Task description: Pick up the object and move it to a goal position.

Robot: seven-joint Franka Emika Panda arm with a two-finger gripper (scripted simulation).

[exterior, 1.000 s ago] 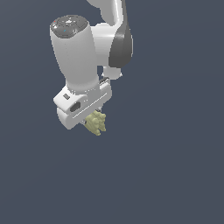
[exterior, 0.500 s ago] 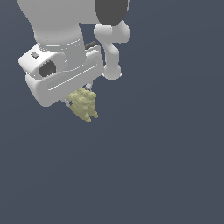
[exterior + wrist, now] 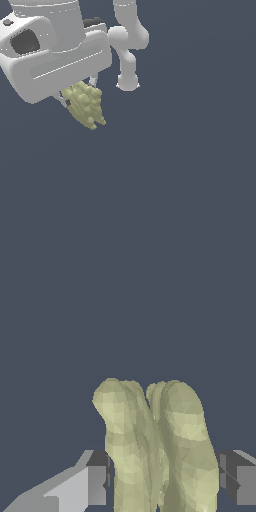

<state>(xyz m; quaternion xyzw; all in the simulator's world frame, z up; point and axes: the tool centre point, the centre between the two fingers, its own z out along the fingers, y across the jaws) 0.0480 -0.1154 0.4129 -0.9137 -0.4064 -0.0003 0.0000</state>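
A bare simulated scene, not a real room: flat slate-blue backdrop everywhere, untextured white arm [image 3: 127, 45], faceted polygon surfaces on the object [image 3: 155, 448].

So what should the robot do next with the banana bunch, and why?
Probably keep the gripper shut and carry on toward the goal. In the wrist view both fingers press against the banana bunch, and it hangs under the hand with nothing beneath it. No goal marker shows, so the direction is unclear.
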